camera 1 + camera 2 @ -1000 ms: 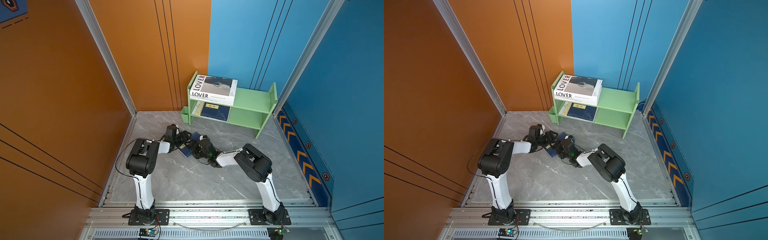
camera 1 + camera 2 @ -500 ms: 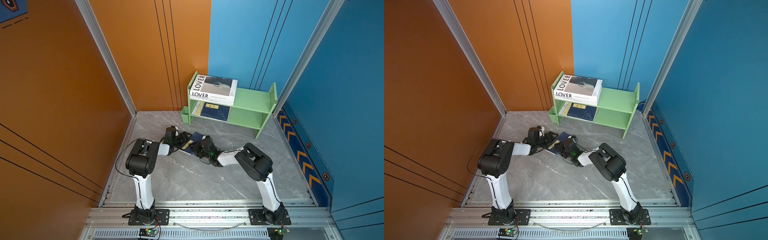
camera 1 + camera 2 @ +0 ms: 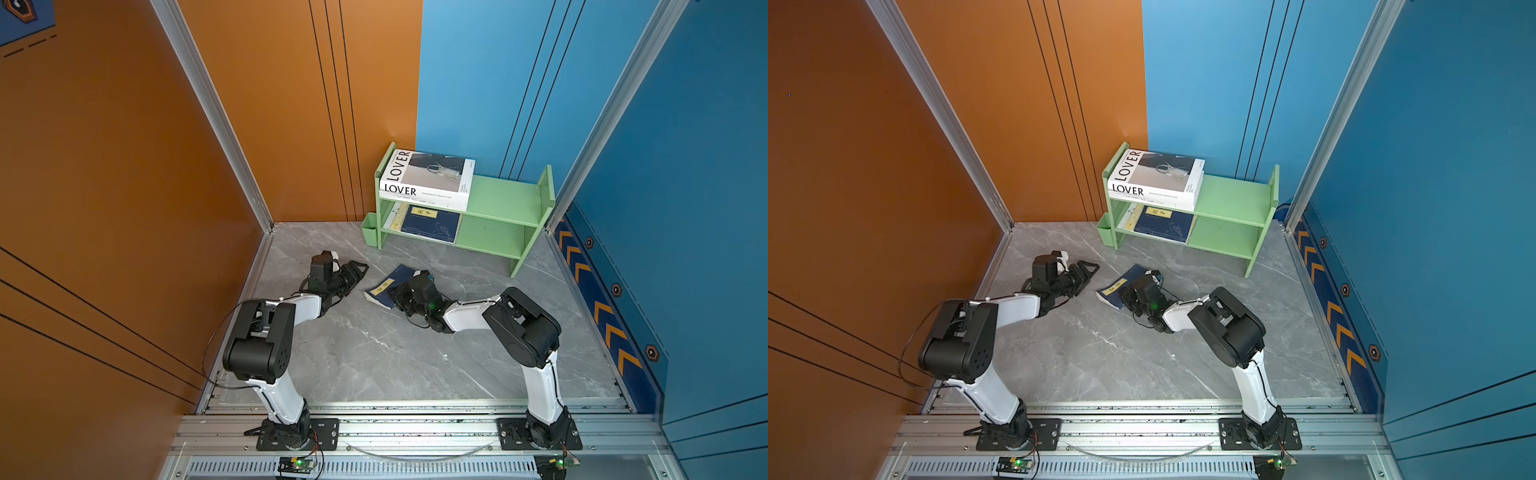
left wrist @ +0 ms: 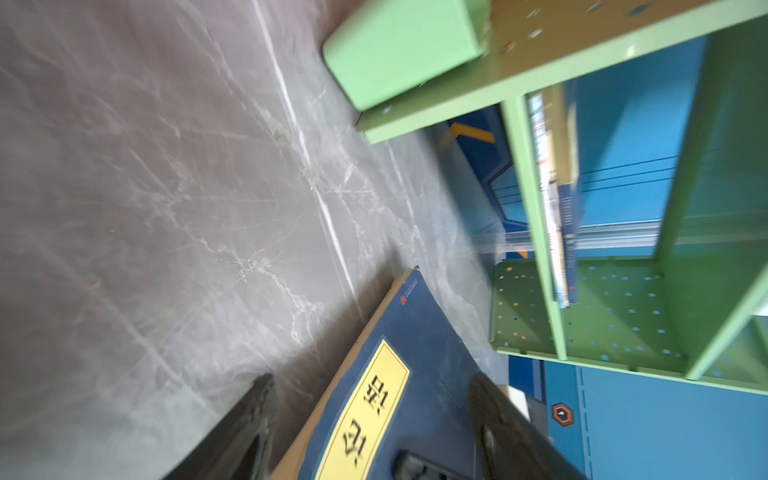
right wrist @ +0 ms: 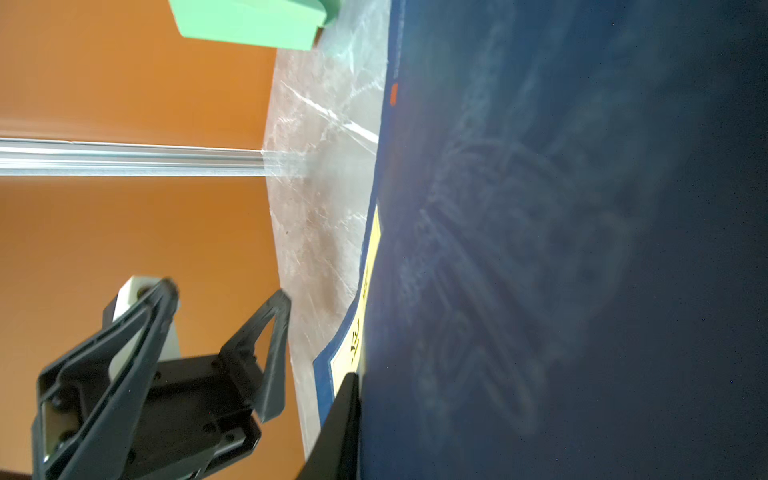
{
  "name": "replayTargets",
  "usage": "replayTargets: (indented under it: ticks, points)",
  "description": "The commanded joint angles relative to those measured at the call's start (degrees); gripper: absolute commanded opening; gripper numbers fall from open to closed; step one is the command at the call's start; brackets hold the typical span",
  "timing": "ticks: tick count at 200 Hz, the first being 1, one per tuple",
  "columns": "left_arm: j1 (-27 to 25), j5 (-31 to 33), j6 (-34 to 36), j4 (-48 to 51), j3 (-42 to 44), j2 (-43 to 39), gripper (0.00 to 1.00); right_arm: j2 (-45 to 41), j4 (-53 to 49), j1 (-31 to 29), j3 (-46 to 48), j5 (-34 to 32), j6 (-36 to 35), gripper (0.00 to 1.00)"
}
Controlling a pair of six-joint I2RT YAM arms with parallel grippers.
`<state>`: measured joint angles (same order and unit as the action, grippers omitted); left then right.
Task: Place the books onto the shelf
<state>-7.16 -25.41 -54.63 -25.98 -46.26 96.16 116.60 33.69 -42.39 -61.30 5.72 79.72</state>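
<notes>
A navy book (image 3: 383, 286) (image 3: 1113, 286) with a yellow label stands tilted on one edge on the grey floor, in front of the shelf. My right gripper (image 3: 397, 297) (image 3: 1128, 297) is shut on it; in the right wrist view its cover (image 5: 540, 249) fills the frame beside one of the fingers (image 5: 343, 419). My left gripper (image 3: 359, 270) (image 3: 1090, 268) (image 5: 226, 293) is open, just left of the book and apart from it (image 4: 415, 365). The light green shelf (image 3: 498, 199) (image 3: 1229, 199) holds the white "LOVER" book (image 3: 428, 174) stacked on top and a navy book (image 3: 432, 224) on the lower tier.
A small green cup (image 3: 369, 228) (image 4: 399, 45) hangs on the shelf's left end. Orange walls close the left and the left half of the back, blue walls the right and the other half. A metal rail (image 3: 415, 428) with both arm bases runs along the front.
My right gripper has closed on the navy book and tipped it up on edge. My left gripper has drawn back to the left, still open.
</notes>
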Motion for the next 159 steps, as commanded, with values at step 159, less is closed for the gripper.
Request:
replayTargets:
  ticks: [159]
  points:
    - [-9.75,-3.45,-25.7,-16.83,11.52,-13.08,0.88,-16.21,11.56,-0.41,3.64,2.64,-6.91,0.12]
